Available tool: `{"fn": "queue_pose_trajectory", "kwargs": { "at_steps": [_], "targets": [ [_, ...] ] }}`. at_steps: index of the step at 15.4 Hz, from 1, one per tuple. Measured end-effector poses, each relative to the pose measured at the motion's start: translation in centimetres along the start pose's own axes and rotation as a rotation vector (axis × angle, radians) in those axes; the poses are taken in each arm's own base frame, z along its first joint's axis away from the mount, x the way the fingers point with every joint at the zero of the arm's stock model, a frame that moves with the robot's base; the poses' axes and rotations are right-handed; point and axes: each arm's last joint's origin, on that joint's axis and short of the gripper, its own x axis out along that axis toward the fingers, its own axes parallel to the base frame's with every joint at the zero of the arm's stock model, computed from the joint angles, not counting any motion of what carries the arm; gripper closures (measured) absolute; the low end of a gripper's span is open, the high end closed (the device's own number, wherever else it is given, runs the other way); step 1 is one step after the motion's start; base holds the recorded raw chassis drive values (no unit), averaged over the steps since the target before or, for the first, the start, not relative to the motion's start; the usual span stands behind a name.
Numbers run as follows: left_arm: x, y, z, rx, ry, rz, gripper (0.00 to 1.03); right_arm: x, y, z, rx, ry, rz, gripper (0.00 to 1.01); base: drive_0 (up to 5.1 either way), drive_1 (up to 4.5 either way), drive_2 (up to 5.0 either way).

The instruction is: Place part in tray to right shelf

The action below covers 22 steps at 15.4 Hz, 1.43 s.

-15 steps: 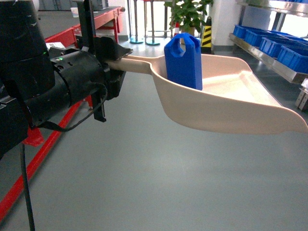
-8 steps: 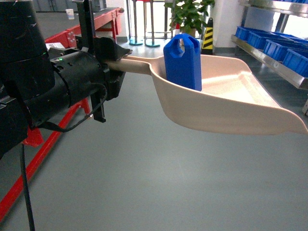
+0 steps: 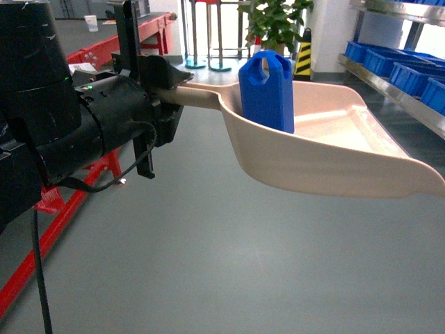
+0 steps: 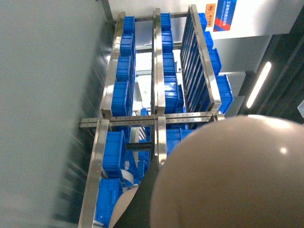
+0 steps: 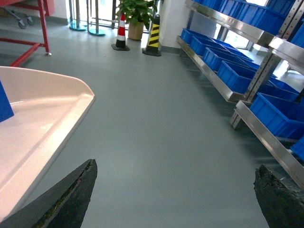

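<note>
Your left hand [image 3: 167,82] is clamped on the tray [image 3: 334,149] handle; right hand [image 5: 175,199] spread wide, holding nothing. The part [image 3: 266,89] stands upright in the tray, unsecured. The shelf [image 5: 237,76] is well off right: a sharp turn or tilt could topple it.

Part [image 3: 266,90] upright in tray [image 3: 334,149], at its rear near the handle. Tray held out right of left gripper [image 3: 161,87]. Right shelf [image 3: 410,80] to far right, behind the tray.
</note>
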Motion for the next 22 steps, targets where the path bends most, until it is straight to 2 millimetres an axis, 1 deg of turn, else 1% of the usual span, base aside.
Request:
{"fn": "queue_pose_trajectory", "kwargs": {
  "at_steps": [22],
  "targets": [
    [0.02, -0.03, 0.0, 0.0, 0.0, -0.001, 0.89, 0.0, -0.01, -0.02, -0.001, 0.002, -0.002, 0.03, 0.0, 4.27, -4.3]
  ]
}}
